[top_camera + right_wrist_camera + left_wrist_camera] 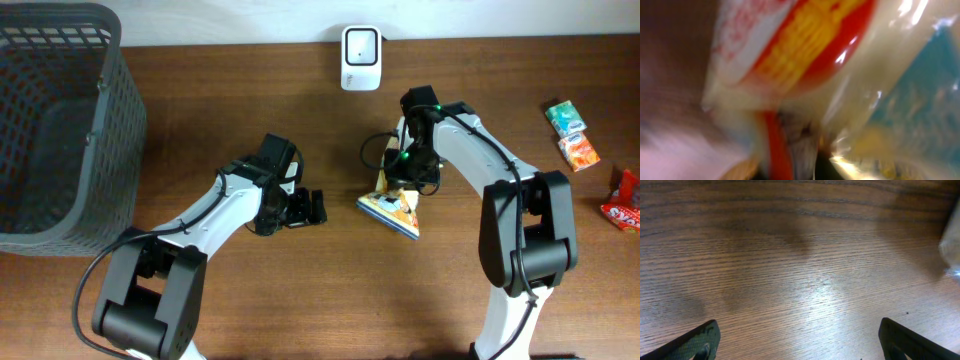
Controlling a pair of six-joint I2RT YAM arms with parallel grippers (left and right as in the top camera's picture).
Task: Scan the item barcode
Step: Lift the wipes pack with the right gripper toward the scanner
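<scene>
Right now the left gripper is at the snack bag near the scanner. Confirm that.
Wrong arm. The overhead view shows the right gripper at the snack bag near the scanner. The left gripper is open beside it, holding nothing.

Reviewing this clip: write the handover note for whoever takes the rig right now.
Grippers: left gripper has its jaws wide open and empty, over bare table. The right gripper is down on the snack packet; its wrist view is blurred, so a grip cannot be confirmed.
Things: the snack packet lies on the table in front of the white scanner, apart from it.
Done: right arm is at the packet.
Left: confirm grip, lift, show barcode to scanner.
</scene>
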